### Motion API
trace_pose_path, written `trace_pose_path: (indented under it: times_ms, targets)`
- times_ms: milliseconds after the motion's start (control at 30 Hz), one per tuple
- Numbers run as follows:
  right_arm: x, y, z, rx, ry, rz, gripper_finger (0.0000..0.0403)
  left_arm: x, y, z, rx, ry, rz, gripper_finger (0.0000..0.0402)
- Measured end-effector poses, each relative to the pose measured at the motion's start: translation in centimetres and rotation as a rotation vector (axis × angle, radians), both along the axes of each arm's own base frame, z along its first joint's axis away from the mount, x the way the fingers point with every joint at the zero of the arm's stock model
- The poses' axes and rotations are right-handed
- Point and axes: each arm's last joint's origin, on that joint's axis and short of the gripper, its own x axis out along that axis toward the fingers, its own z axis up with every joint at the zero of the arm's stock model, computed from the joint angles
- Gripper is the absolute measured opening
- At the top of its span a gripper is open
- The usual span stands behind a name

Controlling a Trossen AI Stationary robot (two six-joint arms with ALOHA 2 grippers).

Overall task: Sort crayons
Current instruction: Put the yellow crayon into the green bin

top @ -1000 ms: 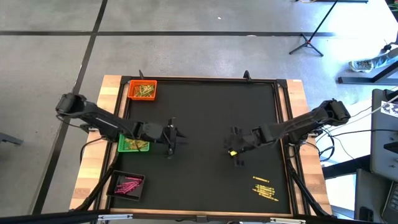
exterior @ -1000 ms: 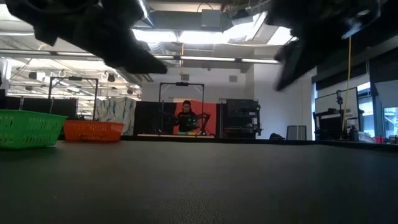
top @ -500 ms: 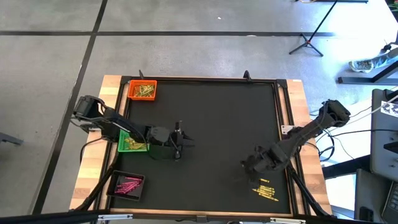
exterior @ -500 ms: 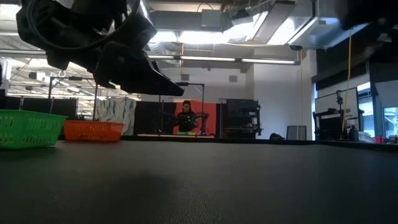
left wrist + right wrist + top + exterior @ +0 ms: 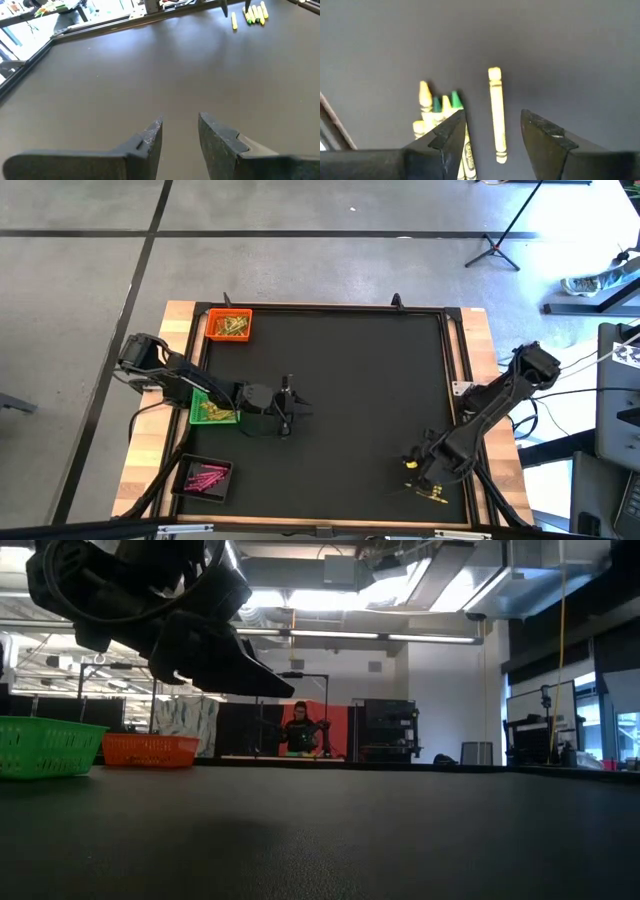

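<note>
Loose yellow and green crayons lie on the black mat near its near right corner; they also show far off in the left wrist view as crayons. My right gripper hangs open over them, pointing down. One yellow crayon lies flat on the mat in the gap between the fingers, untouched, and a small bunch of crayons lies beside one finger. My left gripper waits open above bare mat beside the green tray, its fingers holding nothing.
An orange tray with gold crayons stands at the far left corner. The green tray holds yellowish crayons. A black tray with pink crayons stands at the near left. The mat's raised frame runs close by the right gripper. A person sits far behind the table.
My right gripper has swung from the middle of the mat toward its near right corner, sinking and rolling its wrist until it hangs over the loose crayons. My left gripper sank a little toward the mat early on, then kept still. Neither gripper's gap has changed.
</note>
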Motion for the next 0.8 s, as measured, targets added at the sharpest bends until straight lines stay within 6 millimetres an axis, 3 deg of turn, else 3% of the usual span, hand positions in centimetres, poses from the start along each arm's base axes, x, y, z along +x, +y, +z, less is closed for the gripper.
trace_pose_path:
  times_ms: [267, 600, 800]
  targets:
    - [-0.2, -0.1, -2.4, -0.055, 0.094, 0.003, 0.0175, 0.0, 0.0, 0.0, 0.006, 0.002, -0.001, 0.011]
    - [-0.2, -0.2, -2.5, -0.077, 0.105, 0.058, 0.0022, 0.0, 0.0, 0.0, 0.008, 0.002, 0.003, 0.011]
    - [1.5, -0.5, -1.0, -0.083, 0.025, 0.098, 0.0019, 0.0, 0.0, 0.1, 0.006, -0.013, 0.003, 0.011]
